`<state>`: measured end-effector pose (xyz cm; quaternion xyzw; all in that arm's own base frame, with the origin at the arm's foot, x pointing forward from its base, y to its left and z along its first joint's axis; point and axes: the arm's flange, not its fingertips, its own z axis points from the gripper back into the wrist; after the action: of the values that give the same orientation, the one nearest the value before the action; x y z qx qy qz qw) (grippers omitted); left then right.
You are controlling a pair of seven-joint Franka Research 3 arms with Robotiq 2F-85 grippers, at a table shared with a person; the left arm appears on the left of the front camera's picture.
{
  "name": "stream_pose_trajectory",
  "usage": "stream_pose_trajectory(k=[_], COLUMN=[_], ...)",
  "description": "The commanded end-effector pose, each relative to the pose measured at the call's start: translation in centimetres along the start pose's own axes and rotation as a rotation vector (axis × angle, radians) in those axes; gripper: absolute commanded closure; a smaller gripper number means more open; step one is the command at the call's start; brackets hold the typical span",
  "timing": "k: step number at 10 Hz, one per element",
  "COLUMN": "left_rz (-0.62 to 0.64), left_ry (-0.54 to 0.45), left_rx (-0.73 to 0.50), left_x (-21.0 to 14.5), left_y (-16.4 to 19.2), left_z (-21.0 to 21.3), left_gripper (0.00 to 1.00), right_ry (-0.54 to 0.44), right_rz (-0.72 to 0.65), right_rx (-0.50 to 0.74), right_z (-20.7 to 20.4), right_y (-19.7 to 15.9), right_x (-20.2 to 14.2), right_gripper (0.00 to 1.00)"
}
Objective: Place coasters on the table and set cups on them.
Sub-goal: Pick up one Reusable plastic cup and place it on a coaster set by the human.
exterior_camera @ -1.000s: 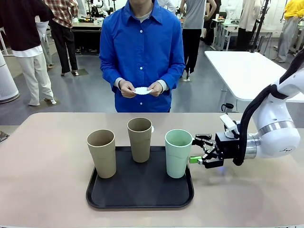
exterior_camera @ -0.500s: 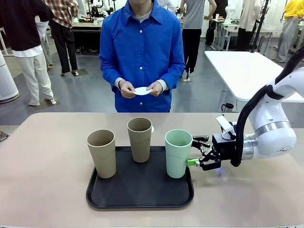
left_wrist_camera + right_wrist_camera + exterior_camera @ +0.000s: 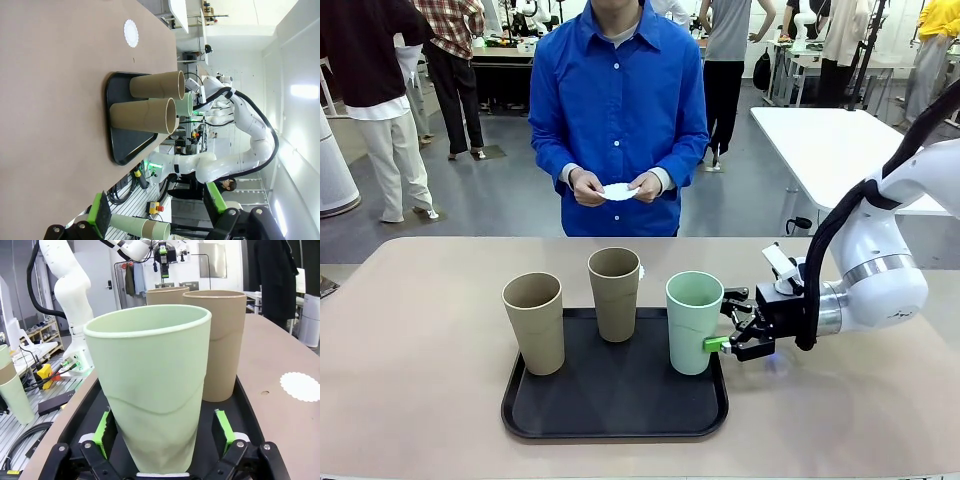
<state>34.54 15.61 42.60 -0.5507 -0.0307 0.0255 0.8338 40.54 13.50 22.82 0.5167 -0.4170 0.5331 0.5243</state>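
1. Right fingers (image 3: 713, 344) are released and spread wide, one on each side of the lower half of the mint cup (image 3: 695, 320). In the right wrist view the green pads (image 3: 223, 427) sit just beside the cup walls (image 3: 150, 385); cannot tell if they touch.
2. The mint cup stands upright at the right end of the black tray (image 3: 615, 415).
3. Two tan cups are upright on the same tray, one at the left front (image 3: 533, 322) and one at the middle back (image 3: 615, 293).
4. The tray sits in the middle of the table (image 3: 420, 330), toward the robot's side.
5. Left fingers (image 3: 100, 216) are released, nothing between them, well away from the tray.
6. One coaster (image 3: 131, 33) lies flat on the table past the tray's far edge, apart from it. It shows in the right wrist view too (image 3: 301, 386).
7. A person in a blue shirt stands at the far side. Both hands, left of picture (image 3: 588, 186) and right of picture (image 3: 648, 186), hold white coaster paper (image 3: 618, 190) at waist height, above the table edge.
8. No cup stands on a coaster yet.
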Motion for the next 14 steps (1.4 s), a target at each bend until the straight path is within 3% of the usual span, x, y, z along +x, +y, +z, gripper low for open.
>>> stream_pose_trajectory(k=[1,11,12,13,14], left_rz=[-0.004,-0.004,-0.004,-0.004,-0.004], left_ry=[-0.004,-0.004,-0.004,-0.004,-0.004], left_rx=[-0.004,-0.004,-0.004,-0.004,-0.004], left_x=[0.0,0.0,0.0,0.0,0.0], left_y=[-0.1,-0.1,-0.1,-0.1,-0.1], left_z=[0.1,0.1,0.1,0.1,0.1], left_gripper=[0.00,0.00,0.00,0.00,0.00], right_ry=[0.024,0.028,0.024,0.023,0.021], right_rz=[-0.019,-0.017,0.014,0.009,0.010], right_rx=[0.014,0.093,0.110,0.109,0.111], right_z=[-1.0,-3.0,-3.0,-3.0,-3.0], right_y=[-1.0,-1.4,-1.3,-1.4,-1.3], right_x=[0.1,-0.1,-0.2,-0.2,-0.2], right_gripper=[0.00,0.00,0.12,0.60,0.71])
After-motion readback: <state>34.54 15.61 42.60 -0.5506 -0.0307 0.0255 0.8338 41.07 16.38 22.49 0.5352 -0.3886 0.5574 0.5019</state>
